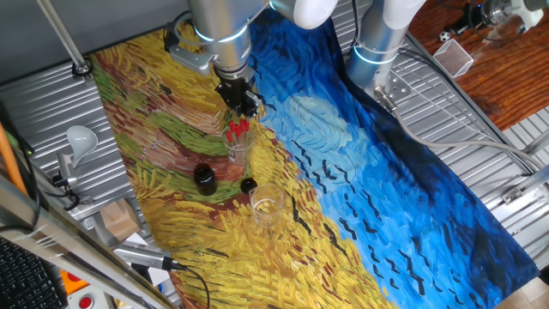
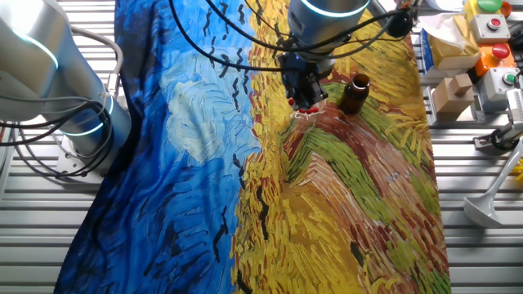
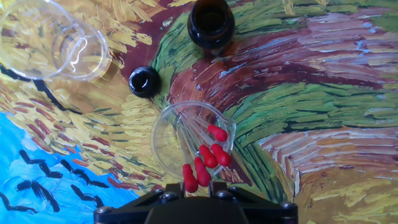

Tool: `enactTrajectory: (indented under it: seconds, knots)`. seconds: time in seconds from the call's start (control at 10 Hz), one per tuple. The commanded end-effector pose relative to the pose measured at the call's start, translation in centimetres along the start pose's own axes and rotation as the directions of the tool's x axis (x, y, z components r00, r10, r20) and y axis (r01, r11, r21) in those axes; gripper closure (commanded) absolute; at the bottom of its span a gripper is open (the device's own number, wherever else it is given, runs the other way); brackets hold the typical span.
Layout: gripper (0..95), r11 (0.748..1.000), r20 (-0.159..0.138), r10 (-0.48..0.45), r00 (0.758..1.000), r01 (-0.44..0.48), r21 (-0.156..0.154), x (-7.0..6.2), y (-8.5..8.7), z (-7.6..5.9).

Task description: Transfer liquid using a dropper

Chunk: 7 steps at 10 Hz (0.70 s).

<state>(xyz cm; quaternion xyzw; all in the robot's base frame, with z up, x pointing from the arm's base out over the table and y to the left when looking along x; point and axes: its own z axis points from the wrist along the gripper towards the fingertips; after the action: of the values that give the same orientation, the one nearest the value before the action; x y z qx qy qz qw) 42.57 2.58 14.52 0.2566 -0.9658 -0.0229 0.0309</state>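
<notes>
Droppers (image 3: 207, 163) stand bulb-up in your clear beaker (image 3: 168, 140), leaning toward the hand's six o'clock. Your gripper (image 1: 238, 96) hangs straight above them, so the move is a plain descent along their long axis. The fingers are slightly parted.

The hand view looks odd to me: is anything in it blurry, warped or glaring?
In the hand view the beaker of droppers is sharp, the empty beaker catches glare, and the dark fingertips show at the bottom edge; in one fixed view the same glass is small and faint.
</notes>
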Motion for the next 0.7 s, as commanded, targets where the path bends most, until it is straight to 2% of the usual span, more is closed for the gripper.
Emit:
enactTrajectory:
  seconds: [0.1, 0.3, 0.7]
  knots:
    - [76.0, 0.999, -0.006, -0.043, 0.999, 0.043, 0.001, 0.06, 0.10, -0.02]
    - [76.0, 0.998, -0.026, -0.064, 0.998, 0.064, -0.021, 0.06, 0.10, -0.02]
    - [76.0, 0.996, -0.020, -0.085, 0.996, 0.084, -0.025, 0.06, 0.10, -0.02]
